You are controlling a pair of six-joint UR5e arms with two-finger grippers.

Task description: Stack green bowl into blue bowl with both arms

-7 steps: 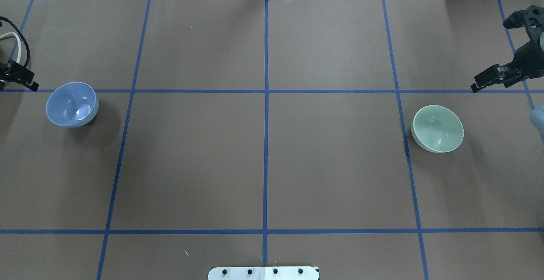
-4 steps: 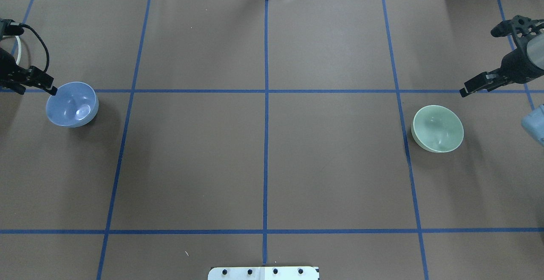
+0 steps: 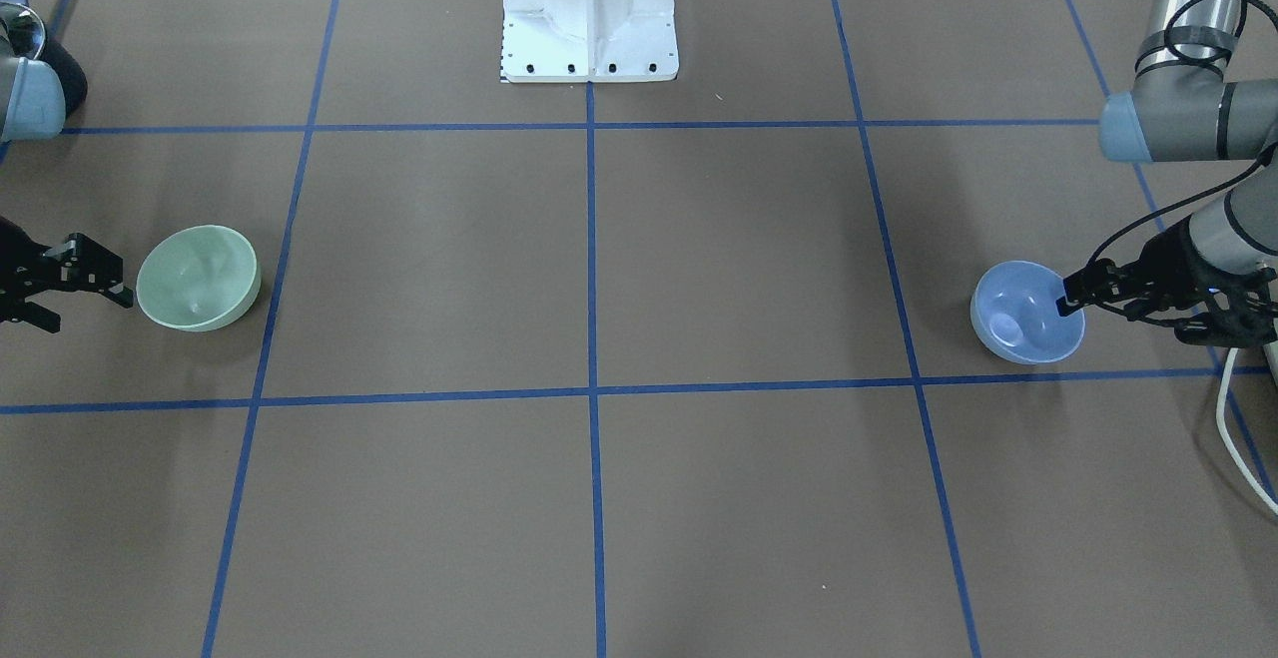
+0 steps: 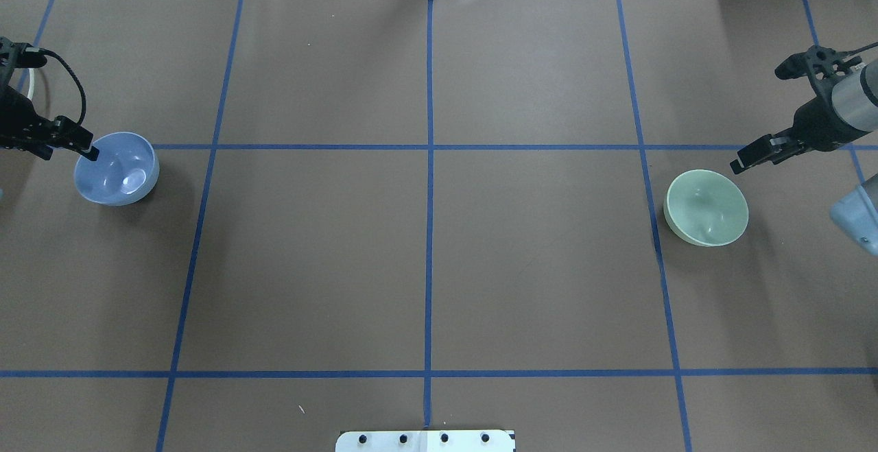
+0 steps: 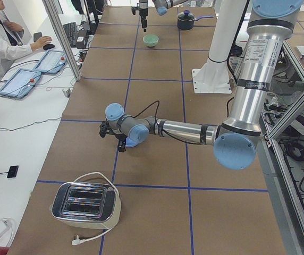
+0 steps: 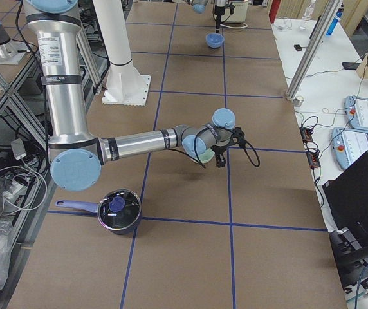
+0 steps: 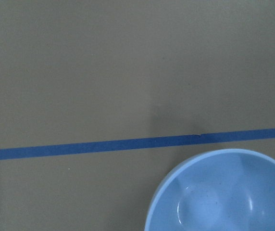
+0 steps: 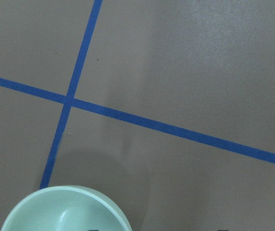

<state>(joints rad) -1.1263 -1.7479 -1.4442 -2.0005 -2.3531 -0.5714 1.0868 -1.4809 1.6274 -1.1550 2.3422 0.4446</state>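
The blue bowl (image 4: pixel 116 169) stands upright at the table's left end and also shows in the front view (image 3: pixel 1023 314) and the left wrist view (image 7: pixel 224 192). My left gripper (image 4: pixel 67 152) is open at the bowl's outer far rim, with one fingertip (image 3: pixel 1070 299) over the inside and the other outside. The green bowl (image 4: pixel 706 206) stands upright at the right end and also shows in the front view (image 3: pixel 198 277) and the right wrist view (image 8: pixel 65 211). My right gripper (image 4: pixel 761 152) is open and empty, just beyond the green bowl's outer far edge and apart from it.
The white robot base (image 3: pixel 589 29) is at mid-table on the near side. A toaster (image 5: pixel 85 204) stands past the blue bowl at the left end, and a lidded pot (image 6: pixel 119 211) stands past the green bowl. A white cable (image 3: pixel 1238 428) lies near the left gripper.
Both grippers have moved inward toward their bowls. The left one now reaches over the blue bowl's rim. The right one is closer to the green bowl. The bowls have not moved.
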